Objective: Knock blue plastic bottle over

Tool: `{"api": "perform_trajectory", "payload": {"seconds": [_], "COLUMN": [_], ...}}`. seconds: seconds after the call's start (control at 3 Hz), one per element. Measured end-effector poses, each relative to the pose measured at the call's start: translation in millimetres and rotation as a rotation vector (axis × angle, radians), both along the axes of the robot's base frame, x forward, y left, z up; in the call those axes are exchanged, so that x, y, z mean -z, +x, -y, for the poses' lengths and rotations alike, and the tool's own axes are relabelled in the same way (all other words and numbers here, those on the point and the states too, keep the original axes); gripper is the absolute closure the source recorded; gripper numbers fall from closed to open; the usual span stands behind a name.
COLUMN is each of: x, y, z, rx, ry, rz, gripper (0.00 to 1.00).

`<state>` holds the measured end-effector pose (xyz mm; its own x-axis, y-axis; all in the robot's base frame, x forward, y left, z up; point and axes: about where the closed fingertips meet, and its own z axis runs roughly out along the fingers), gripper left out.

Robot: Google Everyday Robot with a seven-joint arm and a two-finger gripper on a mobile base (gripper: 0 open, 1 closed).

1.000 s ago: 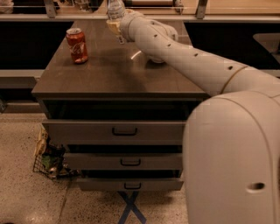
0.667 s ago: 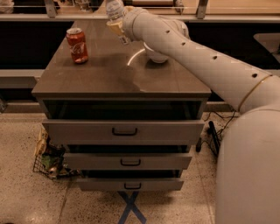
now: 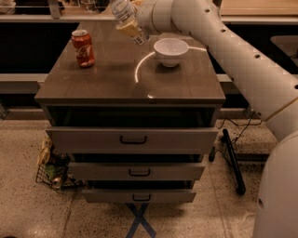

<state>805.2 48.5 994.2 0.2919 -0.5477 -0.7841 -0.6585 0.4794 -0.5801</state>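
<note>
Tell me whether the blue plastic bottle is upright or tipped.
Tilted: the blue plastic bottle leans to the left, with the gripper at its lower end.

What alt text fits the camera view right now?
The robot arm reaches from the right across a dark drawer cabinet, its gripper at the back edge holding the tilted blue plastic bottle. A red soda can stands upright at back left, a white bowl right of centre.

On your cabinet (image 3: 107, 81): soda can (image 3: 83, 48) left, bowl (image 3: 171, 51) right; behind, between them, the gripper (image 3: 133, 33), holding the tilted plastic bottle (image 3: 122, 9).
</note>
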Motion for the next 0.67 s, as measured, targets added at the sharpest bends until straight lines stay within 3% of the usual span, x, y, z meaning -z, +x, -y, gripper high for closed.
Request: {"api": "perform_trajectory", "payload": {"seconds": [0.67], "x": [21], "y": [-23], "z": [-9], "rx": [-0.239], "ry": [-0.314], "rz": [0.051], "gripper": [1.00]}}
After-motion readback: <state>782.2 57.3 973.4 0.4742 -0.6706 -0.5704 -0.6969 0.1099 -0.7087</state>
